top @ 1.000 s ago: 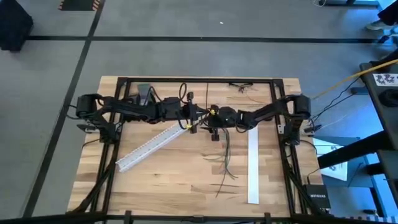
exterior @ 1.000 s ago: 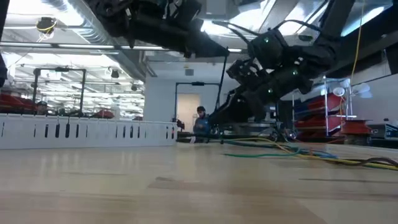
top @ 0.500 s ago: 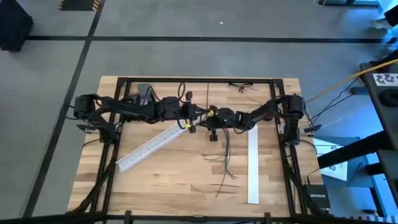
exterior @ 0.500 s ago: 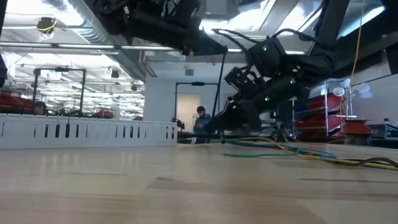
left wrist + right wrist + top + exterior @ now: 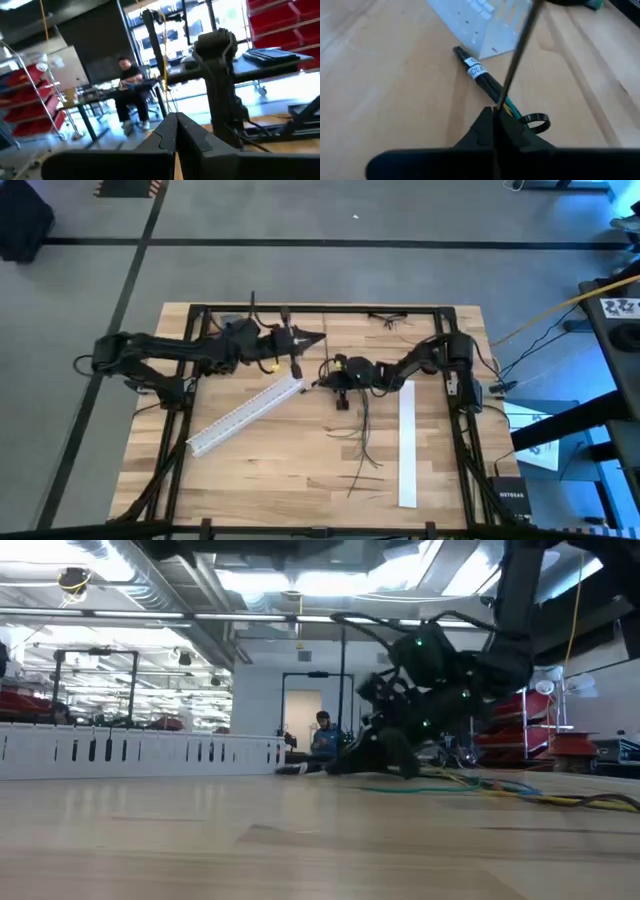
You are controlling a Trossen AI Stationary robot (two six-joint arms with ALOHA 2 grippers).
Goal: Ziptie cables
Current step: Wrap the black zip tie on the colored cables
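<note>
**Loose end at the bundle: a slip here would undo the tie**

Near the middle of the pale wooden slatted table [image 5: 270, 480], the right gripper [image 5: 494, 116] sits low over the bunch of thin dark wire cables [image 5: 485, 82], its two dark fingers pressed together on a thin dark strand that runs up and away from them. The bunch lies on the wood just beside the end of the long white slotted plastic strip [image 5: 485, 25]; a white label wraps it, and a small black zip-tie loop [image 5: 535, 121] lies beside the fingertips. From above, further cable strands [image 5: 362, 442] trail loose across the boards toward the table's front.

The left gripper [image 5: 312, 337] is raised toward the table's back edge, well apart from the bundle, fingers closed together and nothing visibly in them.

My reading of the risks:

- With one arm away, nothing pins the cables; a pull on the strand could drag the whole bunch along the wood rather than tighten anything.
- A grip this fine may slip off the strand.
- The loop looks slack; strands could escape it.
- The slotted strip's end stands close and could snag the bundle.
</note>
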